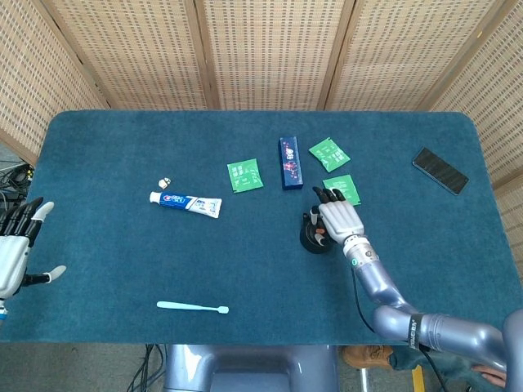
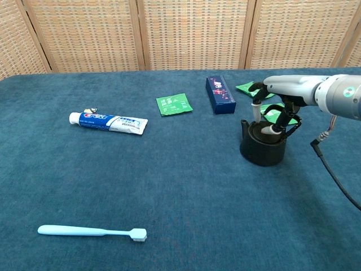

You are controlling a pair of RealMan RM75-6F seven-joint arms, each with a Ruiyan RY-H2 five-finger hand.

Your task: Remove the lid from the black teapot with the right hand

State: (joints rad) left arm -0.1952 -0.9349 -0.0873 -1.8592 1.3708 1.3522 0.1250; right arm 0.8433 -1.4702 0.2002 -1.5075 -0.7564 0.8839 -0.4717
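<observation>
The black teapot point(image 1: 311, 239) point(image 2: 262, 149) stands on the blue table, right of centre, with its wire handle raised. My right hand point(image 1: 339, 219) point(image 2: 277, 95) is directly over it, palm down. Its fingertips point(image 2: 273, 129) reach inside the handle and touch the lid, which still sits on the pot. They stand apart on either side of the spot where the orange knob lies, and the knob shows between them. My left hand point(image 1: 16, 255) hangs off the table's left edge with its fingers spread and nothing in it.
A blue box point(image 1: 290, 162) and green sachets point(image 1: 328, 153) point(image 1: 343, 186) lie just behind the teapot, another sachet point(image 1: 244, 175) further left. A toothpaste tube point(image 1: 186, 202) and toothbrush point(image 1: 193, 307) are on the left, a phone point(image 1: 440, 170) at far right.
</observation>
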